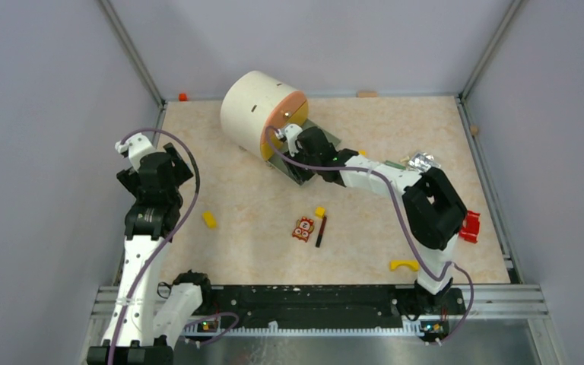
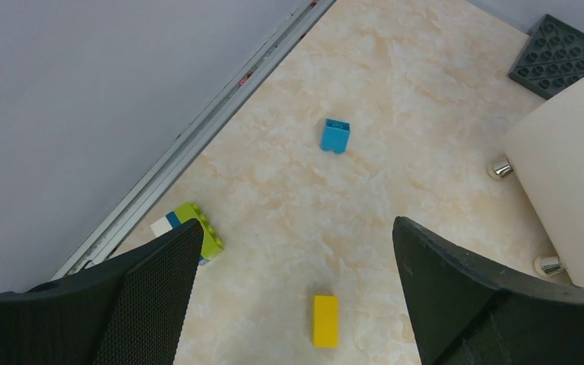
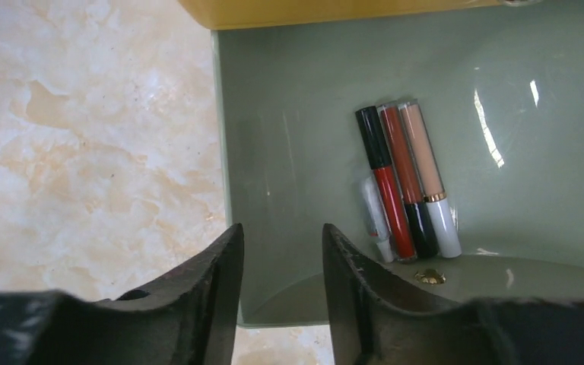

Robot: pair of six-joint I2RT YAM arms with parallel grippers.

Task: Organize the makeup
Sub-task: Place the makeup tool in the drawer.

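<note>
Two grippers, entered view by view. Overhead: my left gripper hangs over the left side of the table. My right gripper sits at the mouth of the cream round case, above the green tray. One dark stick lies loose well behind that gripper, toward my bases, just beside a toy figure and a yellow cube. Left wrist: fingers spread wide, nothing between them. Below the gap lies a yellow brick, ahead a blue block, by the left finger a green block, to the right the case wall, and far ahead on the right a dark studded plate. Right wrist: fingers parted a little, gripping nothing, tips over the tray's near edge. Ahead and to the right, inside the tray, four items lie side by side: a small white tube, a black-and-red tube, a red-brown-and-black tube, and a peach tube with a white cap.
</note>
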